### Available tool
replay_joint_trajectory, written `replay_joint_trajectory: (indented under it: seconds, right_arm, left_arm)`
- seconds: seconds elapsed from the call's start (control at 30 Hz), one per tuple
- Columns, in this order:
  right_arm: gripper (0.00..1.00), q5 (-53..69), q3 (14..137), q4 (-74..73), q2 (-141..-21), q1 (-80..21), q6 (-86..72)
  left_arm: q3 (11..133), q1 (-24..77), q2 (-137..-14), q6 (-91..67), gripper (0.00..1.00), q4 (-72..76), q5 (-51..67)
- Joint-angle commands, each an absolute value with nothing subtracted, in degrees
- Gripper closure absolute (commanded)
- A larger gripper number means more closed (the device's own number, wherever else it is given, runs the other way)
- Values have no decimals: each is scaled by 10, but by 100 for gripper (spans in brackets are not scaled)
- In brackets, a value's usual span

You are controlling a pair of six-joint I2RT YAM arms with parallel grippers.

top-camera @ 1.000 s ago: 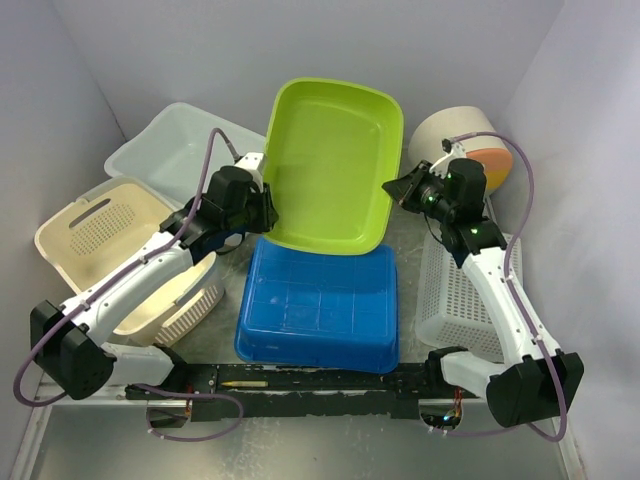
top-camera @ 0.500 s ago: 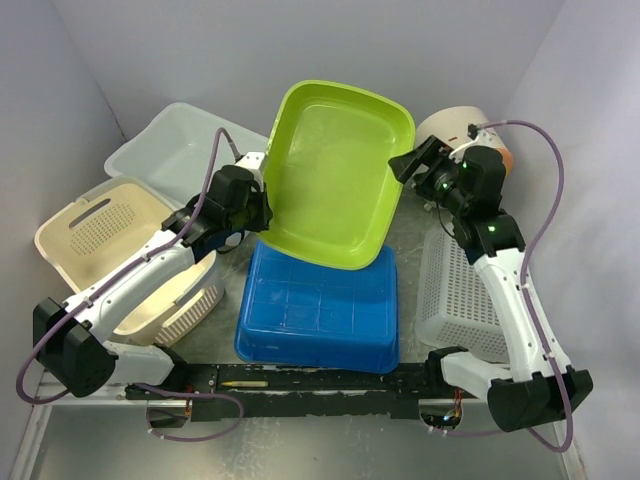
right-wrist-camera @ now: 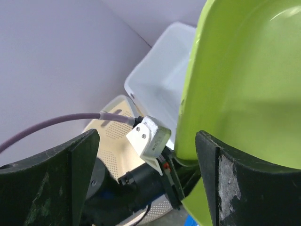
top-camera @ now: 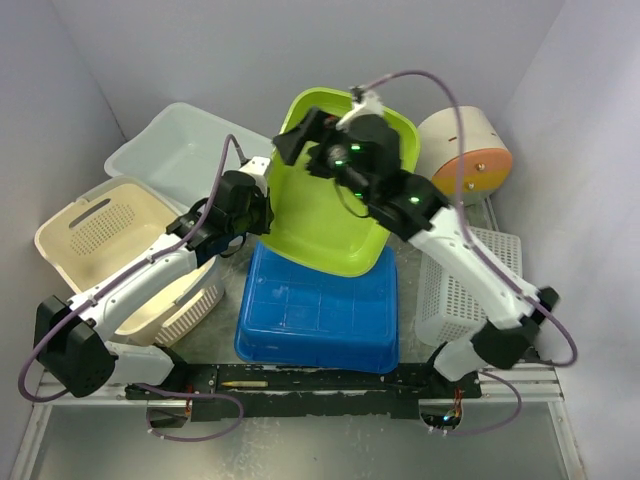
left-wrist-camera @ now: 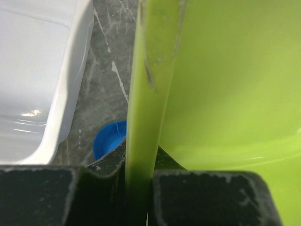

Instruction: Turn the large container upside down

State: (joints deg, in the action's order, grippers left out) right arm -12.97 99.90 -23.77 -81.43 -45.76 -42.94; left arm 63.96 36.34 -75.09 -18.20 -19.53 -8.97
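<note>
Once aside, right pincer (top-camera: 298,135) over container (top-camera: 330,222)

White bin (top-camera: 165,150) just beside green container (top-camera: 320,218)

**Robot manipulation test cell, laboratory type.**
- Enclosure: plain matte pale-grey wall panels (top-camera: 130,50) at 9, 12 and 3 o'clock.
- Work surface: grey marbled tabletop (left-wrist-camera: 106,70).
- Fixtures: black metal mounting rail (top-camera: 330,378) at 6 o'clock. It carries one white-and-black robot arm (top-camera: 140,275) at 8 o'clock and a second arm (top-camera: 460,255) at 4 o'clock. A purple cable (right-wrist-camera: 56,123) is looped in the open.
- Test stock, assorted plastic ware:
  - translucent white rectangular tub (top-camera: 165,150), 10 o'clock
  - cream perforated basket (top-camera: 95,225), 9 o'clock
  - blue rectangular tub (top-camera: 320,310), 6 o'clock
  - white perforated basket (top-camera: 440,300), 4 o'clock
  - lime-green rectangular plastic tub (top-camera: 320,220), centre
</note>
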Motion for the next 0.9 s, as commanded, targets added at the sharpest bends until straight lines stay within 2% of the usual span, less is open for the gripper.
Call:
replay_joint_trajectory:
  seconds: [0.0, 0.23, 0.43, 0.67, 0.77, 0.87]
  right_arm:
    - [18, -240, 1078, -297, -904, -507, -446]
    - [32, -347, 1139, -339, -974, -521, -487]
    - [38, -406, 1195, -357, -1026, -523, -504]
    - [49, -399, 1270, -380, -1097, -505, -519]
    - [61, -363, 1245, -357, -1090, -495, -522]
    - [82, -339, 1155, -289, -1043, -493, -511]
  left_arm:
    - [650, 369, -736, -187, 93, -124, -100]
    - [638, 380, -719, -176, 93, -113, -131]
    - [630, 396, -717, -163, 93, -105, -144]
    - [629, 428, -711, -149, 93, -99, -164]
    - [629, 432, -707, -149, 93, -101, -166]
    - [627, 434, -699, -147, 93, -103, -175]
